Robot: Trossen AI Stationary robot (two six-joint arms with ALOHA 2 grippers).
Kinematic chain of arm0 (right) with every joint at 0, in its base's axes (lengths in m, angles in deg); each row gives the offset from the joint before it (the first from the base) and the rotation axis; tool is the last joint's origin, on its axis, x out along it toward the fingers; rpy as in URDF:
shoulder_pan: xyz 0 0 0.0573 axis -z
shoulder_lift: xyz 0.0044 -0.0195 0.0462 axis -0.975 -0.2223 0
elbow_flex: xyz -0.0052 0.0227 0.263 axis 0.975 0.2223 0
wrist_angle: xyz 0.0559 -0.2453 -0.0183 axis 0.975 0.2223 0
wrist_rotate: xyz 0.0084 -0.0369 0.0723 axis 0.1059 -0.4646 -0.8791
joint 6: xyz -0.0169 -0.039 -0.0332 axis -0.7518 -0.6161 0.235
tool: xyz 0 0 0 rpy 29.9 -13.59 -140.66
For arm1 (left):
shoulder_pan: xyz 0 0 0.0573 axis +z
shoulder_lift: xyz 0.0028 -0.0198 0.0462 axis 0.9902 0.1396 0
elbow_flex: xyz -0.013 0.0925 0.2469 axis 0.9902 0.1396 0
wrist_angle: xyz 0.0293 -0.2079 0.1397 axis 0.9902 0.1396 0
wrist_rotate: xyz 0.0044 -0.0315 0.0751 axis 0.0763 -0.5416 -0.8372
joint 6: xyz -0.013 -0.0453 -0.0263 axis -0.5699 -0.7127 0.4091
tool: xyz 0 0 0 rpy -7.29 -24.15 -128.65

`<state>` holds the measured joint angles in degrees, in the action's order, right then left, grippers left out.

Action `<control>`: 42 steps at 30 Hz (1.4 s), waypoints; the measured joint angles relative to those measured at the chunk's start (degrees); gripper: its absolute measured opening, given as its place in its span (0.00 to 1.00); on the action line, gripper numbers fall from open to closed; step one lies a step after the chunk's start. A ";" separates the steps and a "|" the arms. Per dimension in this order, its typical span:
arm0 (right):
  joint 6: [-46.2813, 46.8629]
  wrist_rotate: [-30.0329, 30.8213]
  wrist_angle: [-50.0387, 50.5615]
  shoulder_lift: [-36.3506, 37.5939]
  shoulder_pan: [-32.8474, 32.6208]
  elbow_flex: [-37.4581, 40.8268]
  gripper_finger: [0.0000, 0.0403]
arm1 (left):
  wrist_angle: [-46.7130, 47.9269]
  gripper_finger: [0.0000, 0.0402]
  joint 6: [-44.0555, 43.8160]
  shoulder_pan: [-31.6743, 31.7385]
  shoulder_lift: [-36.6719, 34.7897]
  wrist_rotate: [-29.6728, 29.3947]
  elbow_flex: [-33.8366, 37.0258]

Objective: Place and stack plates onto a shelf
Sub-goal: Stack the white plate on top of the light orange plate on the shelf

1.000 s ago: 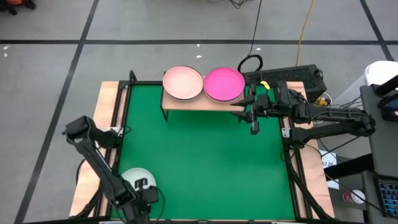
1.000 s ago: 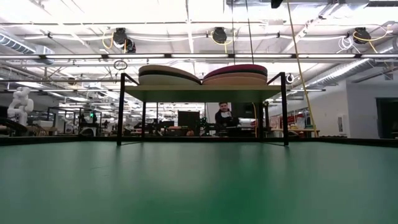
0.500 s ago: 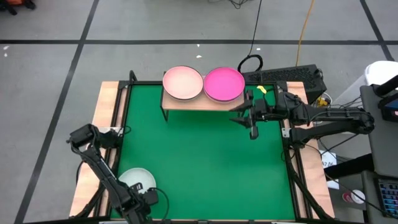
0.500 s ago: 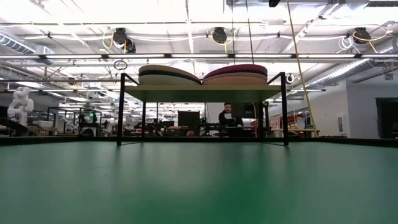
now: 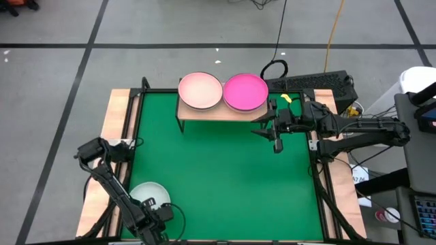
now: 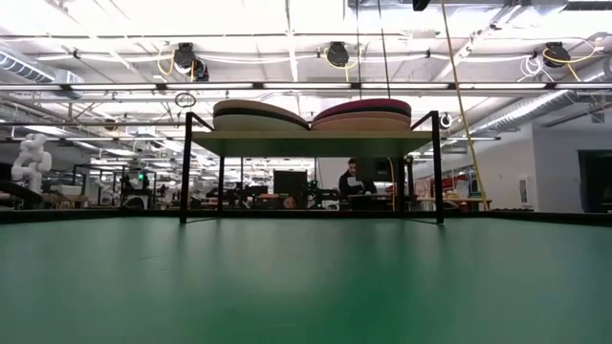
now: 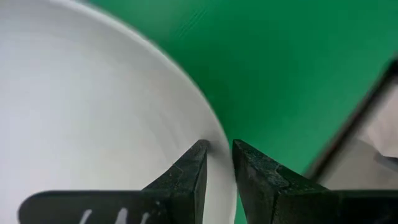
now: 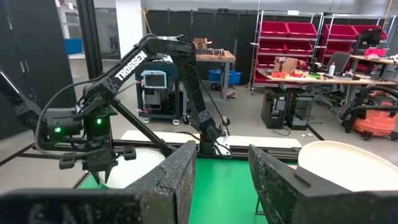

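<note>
At the lower left of the high view, the left gripper (image 5: 158, 207) is seen at the rim of the pale mint-white plate (image 5: 144, 194), which lies on the green mat (image 5: 218, 170) by its near left corner. In the left wrist view its fingers (image 7: 189, 180) are drawn close together about the plate's edge, but the rim does not appear to be pinched yet. Over the last second the left arm has been shifted slightly and more of the plate has been uncovered, which suggests that a grasp is about to be made.

The right gripper (image 5: 275, 129) is held at the right of centre, just beside the shelf (image 5: 221, 113), with its fingers spread and nothing between them; it has been drawn a little away from the shelf. On the shelf, at upper centre, two stacks are carried side by side: one topped by a pale pink plate (image 5: 200, 90), the other by a bright magenta plate (image 5: 245, 92). The mint-white plate seems to be the last one left to be stacked.
</note>
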<state>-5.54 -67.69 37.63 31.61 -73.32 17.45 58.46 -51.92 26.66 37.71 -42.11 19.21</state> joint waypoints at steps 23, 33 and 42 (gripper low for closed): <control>1.73 -0.01 -0.42 0.02 -0.22 2.56 0.32 | 21.71 0.02 21.01 0.99 1.93 -8.09 -10.93; 1.73 -0.02 -0.48 0.04 -0.22 3.78 0.32 | 45.17 0.02 35.73 6.76 1.78 -28.27 -23.34; 2.60 -0.22 -0.16 0.04 -0.22 3.80 0.32 | 44.52 0.02 69.75 21.91 -3.22 -40.88 -23.41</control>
<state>-2.94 -67.91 37.47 31.65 -73.54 21.25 102.97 17.84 48.57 34.49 -82.99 -4.20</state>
